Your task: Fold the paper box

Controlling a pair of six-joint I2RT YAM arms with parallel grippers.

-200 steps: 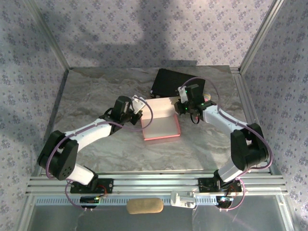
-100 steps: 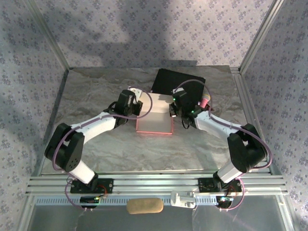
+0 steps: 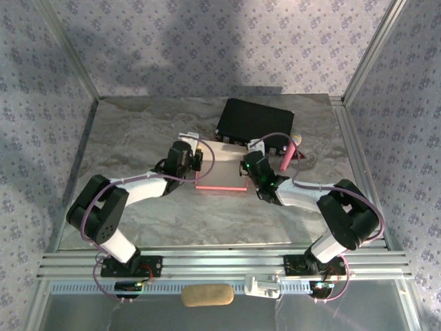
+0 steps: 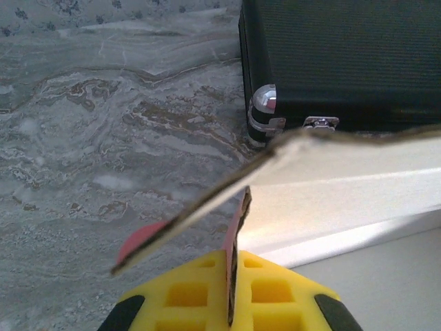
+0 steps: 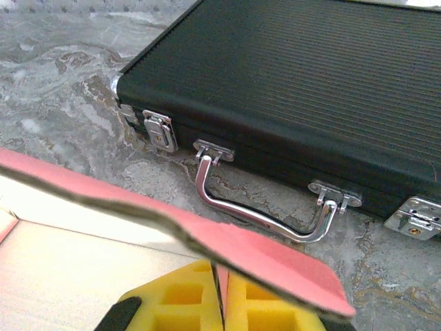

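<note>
Paper box (image 3: 222, 171) sits on the marble table (image 3: 138, 138) directly between my two tools, part-formed. From the top camera I read a pale floor panel with a salmon-pink near edge. Left gripper (image 3: 198, 160) is at the box's left side and right gripper (image 3: 247, 167) at its right side, each touching the card. Left wrist view: left gripper (image 4: 233, 289) has its yellow pads (image 4: 186, 296) pressed together on a thin upright pink wall, with no gap visible beyond the card itself. A loose panel crosses just above the fingers at a tilt, raw edge toward the lens, pale inside below it. Right wrist view: right gripper (image 5: 220, 298) is likewise clamped on a card edge, and a rounded pink flap (image 5: 275, 265) lies over the fingertips. Ahead of both tools, just beyond the box, is the black hard case (image 5: 310, 89), with its chrome handle (image 5: 262, 217) and latch (image 5: 160, 131) facing the box. The pink microphone (image 3: 289, 152) lies near the case, to the right gripper's right. My judgement is that we are about midway. The two side walls look raised and held, but the far panel and its flaps are not tucked and nothing is locked. Closing and squaring are left to do. I cannot tell whether the near wall is up.
</note>
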